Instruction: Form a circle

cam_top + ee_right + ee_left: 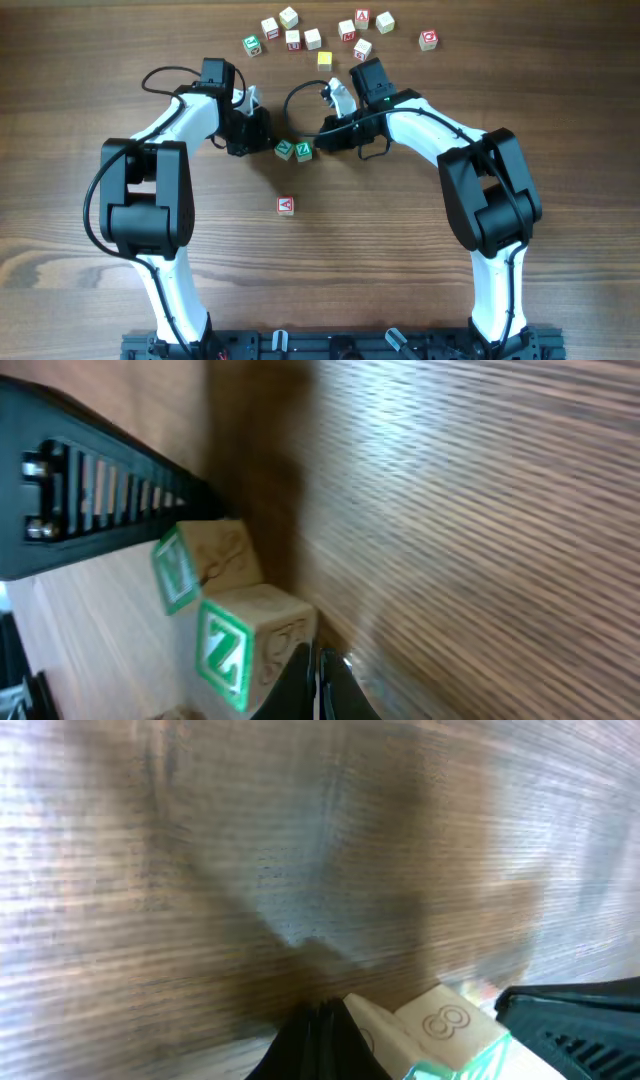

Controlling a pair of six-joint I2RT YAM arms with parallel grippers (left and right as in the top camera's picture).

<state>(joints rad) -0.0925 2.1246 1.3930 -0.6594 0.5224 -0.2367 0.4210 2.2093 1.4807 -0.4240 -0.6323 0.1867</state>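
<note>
Task's thing: three letter cubes meant for the circle, mid-table between the two arms.
Green pair: green Z cube [303, 151] and second green cube [285, 149] sit side by side, touching or very nearly so.
Third piece: red A cube [286, 206] lies alone, well apart from the pair, on the side towards the robot's base.
Left gripper [318, 1040]: jaws fully together, nothing between them; the tips are low on the table just beside the second green cube. Contact with the cube cannot be told.
Right gripper [318, 685]: jaws likewise pressed together and holding nothing; the tips are down at the Z cube's edge, apparently against it.
Progress: early, by my reading. Two of three pieces are gathered, but no ring shape exists yet.
Left to do: probably bring the red A cube up to the pair, then nudge all three into a rounded cluster rather than a row.
Other cubes: loose bunch of cubes [313, 38], white, red and yellow, is scattered along the far edge, well clear of the work.
Containers: none seen; no tray, bowl or box. Every cube rests directly on the table [560, 110].
</note>
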